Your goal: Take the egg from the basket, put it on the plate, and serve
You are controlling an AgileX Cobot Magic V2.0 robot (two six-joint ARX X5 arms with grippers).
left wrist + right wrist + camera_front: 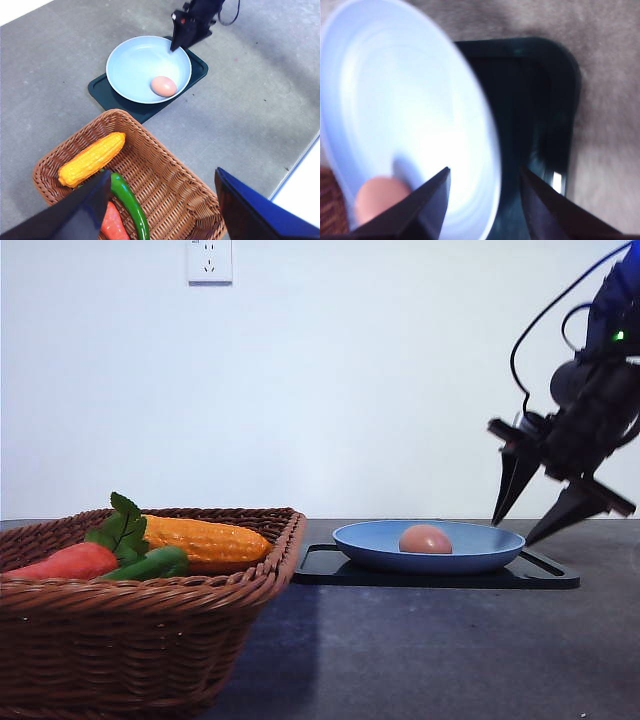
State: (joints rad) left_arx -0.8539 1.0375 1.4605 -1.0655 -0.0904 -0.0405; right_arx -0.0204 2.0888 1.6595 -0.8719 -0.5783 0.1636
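The pinkish-brown egg (425,539) (163,86) (380,197) lies in the light-blue plate (480,545) (135,65) (395,100), toward its near side. The wicker basket (150,590) (150,135) stands at the left of the table. My right gripper (513,533) (182,46) (484,170) hangs open and tilted just above the plate's right rim, one finger on either side of the rim, with nothing held. My left gripper (162,172) hovers open high above the basket, its fingers empty.
The plate rests on a flat black tray (440,575) (100,90) (535,100). The basket holds a corn cob (205,538) (92,159), a carrot (65,562) (112,225) and a green pepper (150,564) (131,200). Grey tabletop lies around the tray; a white wall stands behind.
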